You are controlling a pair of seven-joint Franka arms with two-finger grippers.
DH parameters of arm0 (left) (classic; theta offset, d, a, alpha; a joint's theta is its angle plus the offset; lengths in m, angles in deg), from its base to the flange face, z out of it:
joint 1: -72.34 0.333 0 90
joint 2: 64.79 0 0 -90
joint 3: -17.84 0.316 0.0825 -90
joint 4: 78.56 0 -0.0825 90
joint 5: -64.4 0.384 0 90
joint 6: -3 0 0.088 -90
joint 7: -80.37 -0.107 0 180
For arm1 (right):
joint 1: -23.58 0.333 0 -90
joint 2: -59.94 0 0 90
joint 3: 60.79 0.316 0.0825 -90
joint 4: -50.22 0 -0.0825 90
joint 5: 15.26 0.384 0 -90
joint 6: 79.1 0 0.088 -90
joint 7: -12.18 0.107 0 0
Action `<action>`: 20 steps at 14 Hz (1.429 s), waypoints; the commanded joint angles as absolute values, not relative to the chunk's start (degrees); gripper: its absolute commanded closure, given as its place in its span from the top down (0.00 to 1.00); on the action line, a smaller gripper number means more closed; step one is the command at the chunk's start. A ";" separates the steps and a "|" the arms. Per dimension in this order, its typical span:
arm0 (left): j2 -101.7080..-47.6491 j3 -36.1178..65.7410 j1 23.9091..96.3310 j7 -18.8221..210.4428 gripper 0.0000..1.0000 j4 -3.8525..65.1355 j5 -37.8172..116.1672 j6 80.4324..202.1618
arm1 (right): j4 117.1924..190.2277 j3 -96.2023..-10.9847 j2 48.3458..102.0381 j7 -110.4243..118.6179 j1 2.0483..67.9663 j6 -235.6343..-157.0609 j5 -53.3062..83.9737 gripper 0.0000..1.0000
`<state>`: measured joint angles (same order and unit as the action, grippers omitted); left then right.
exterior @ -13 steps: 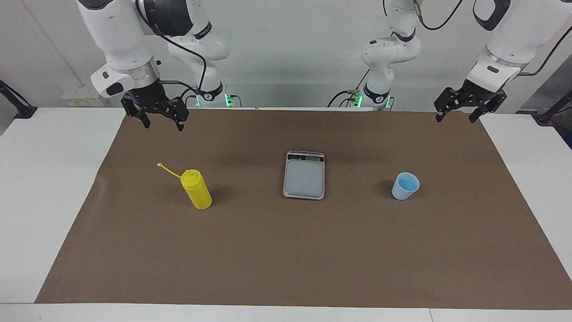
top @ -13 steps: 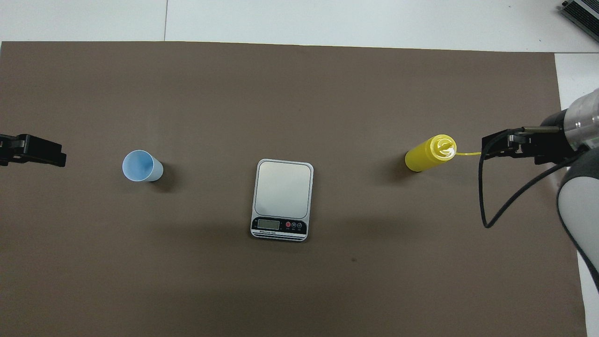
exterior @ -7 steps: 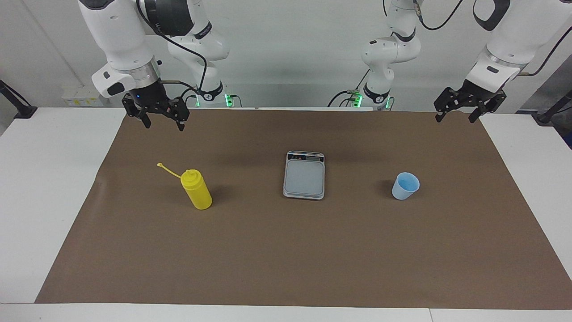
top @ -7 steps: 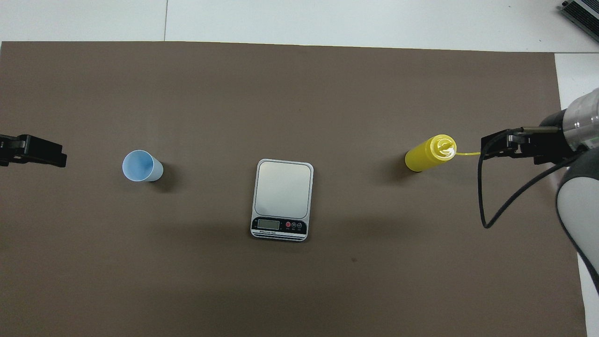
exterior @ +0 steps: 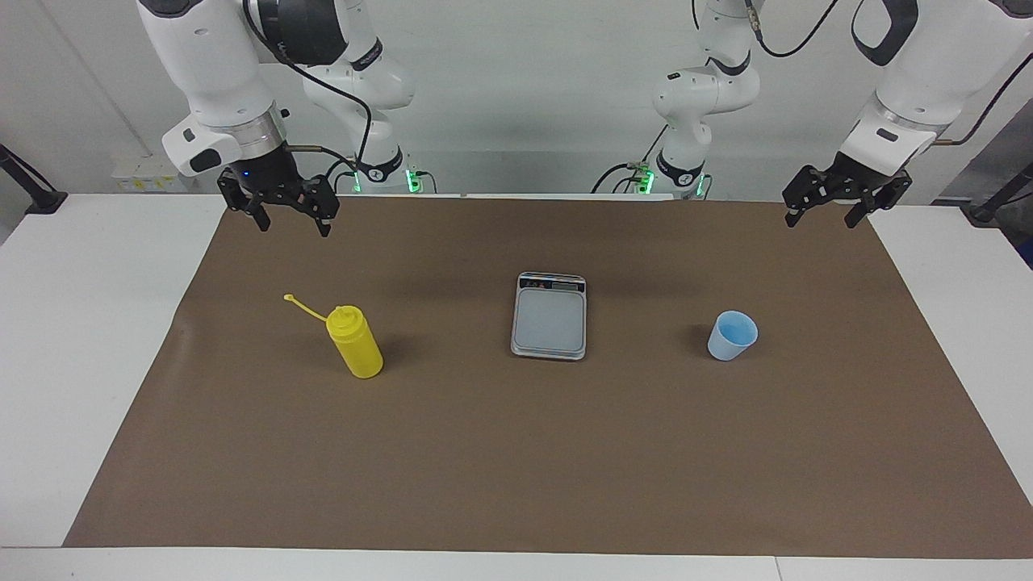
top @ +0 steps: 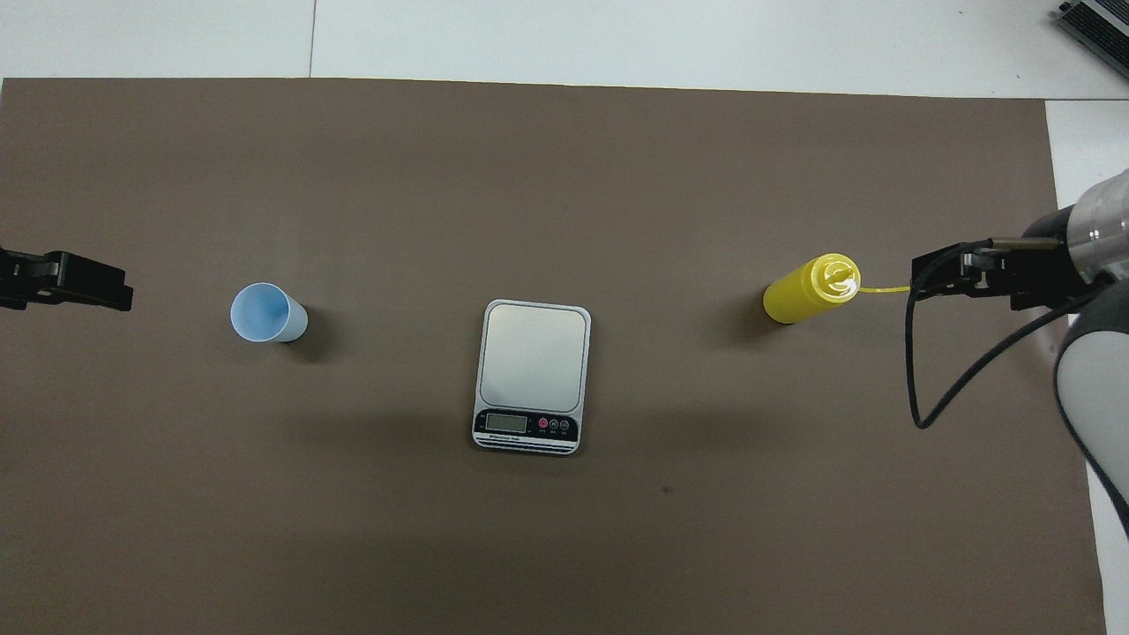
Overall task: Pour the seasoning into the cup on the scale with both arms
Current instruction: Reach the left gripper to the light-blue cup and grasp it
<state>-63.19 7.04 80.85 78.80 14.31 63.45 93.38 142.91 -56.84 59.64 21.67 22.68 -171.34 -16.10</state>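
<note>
My table (exterior: 89, 339) is white, and most of it lies under a brown paper mat (exterior: 516, 452). Both my pincers are raised over the mat, each at its own end, empty.

My right gripper (exterior: 292, 223) points down with its fingers spread apart. Below it, out toward the middle of the mat, stands the yellow squeeze bottle (exterior: 356, 343), upright, its thin cap strap (exterior: 305, 307) sticking out sideways toward my right arm's end of the table. Nothing of mine touches the bottle. In the overhead view this gripper (top: 926, 275) shows just beside the tip of the strap.

My left gripper (exterior: 817, 216) also points down, fingers apart. The small pale blue cup (exterior: 733, 335) stands upright on the mat, well apart from this gripper and more toward the table's middle. From above, this gripper (top: 119, 295) comes in at the mat's end beside the cup (top: 267, 313).

Between bottle and cup, well apart from both pincers, lies the silver-grey kitchen scale (exterior: 549, 316), flat, its dark display strip (exterior: 552, 282) on the short edge toward my bases. Its platform is bare; the cup is beside it, on the mat.
</note>
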 commanded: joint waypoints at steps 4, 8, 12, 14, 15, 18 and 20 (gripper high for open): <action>-64.78 7.03 83.50 80.27 1.00 24.44 60.62 106.43 | 143.39 -56.58 58.88 21.50 22.18 -170.86 -15.34 1.00; -66.90 7.20 83.41 82.03 1.00 32.69 60.71 118.46 | 143.39 -56.66 58.88 21.59 22.00 -170.86 -15.26 1.00; -68.04 7.12 82.54 85.62 1.00 39.39 60.71 128.67 | 143.39 -56.66 58.88 21.59 22.09 -170.86 -15.26 1.00; -68.49 7.12 82.27 86.78 1.00 40.71 60.71 130.53 | 143.39 -56.66 58.88 21.59 22.09 -171.12 -15.26 1.00; -69.09 7.12 82.18 87.04 1.00 40.80 60.71 130.88 | 143.39 -56.66 58.88 21.59 22.09 -171.12 -15.26 1.00; -70.77 7.12 80.34 90.03 1.00 42.81 60.80 133.34 | 143.30 -56.66 58.97 21.67 22.00 -171.47 -15.34 1.00; -71.21 7.12 80.25 90.21 1.00 43.00 60.71 133.96 | 143.30 -56.66 58.97 21.76 22.00 -171.56 -15.26 1.00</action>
